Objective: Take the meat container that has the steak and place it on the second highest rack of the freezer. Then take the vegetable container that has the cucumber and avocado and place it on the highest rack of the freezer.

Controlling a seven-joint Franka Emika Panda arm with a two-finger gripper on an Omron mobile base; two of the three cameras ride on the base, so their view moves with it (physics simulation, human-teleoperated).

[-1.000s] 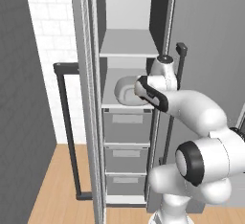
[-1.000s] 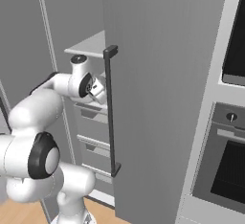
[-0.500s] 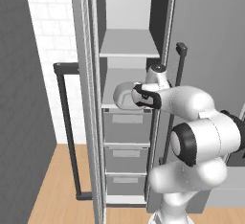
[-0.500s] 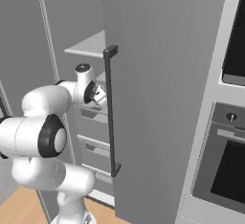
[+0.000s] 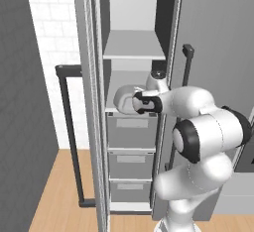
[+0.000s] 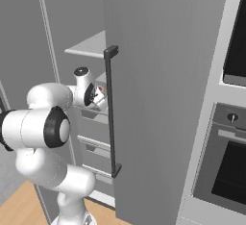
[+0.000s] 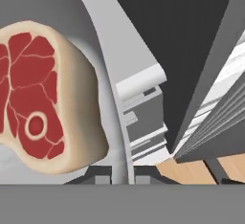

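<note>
Grey dish (image 5: 125, 98), which you see at the front edge of the lower shelf (image 5: 130, 82) in the freezer (image 5: 92, 52), carries the steak (image 7: 40, 96). Note that the gripper (image 5: 136, 102) is clamped on the dish rim, above the drawers (image 5: 131, 132).

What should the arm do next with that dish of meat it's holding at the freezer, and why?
Probably ease the meat container further in over the lower shelf board and set it down. The gripper is shut on its rim, the steak inside, and the dish sits at the shelf's front edge.
</note>
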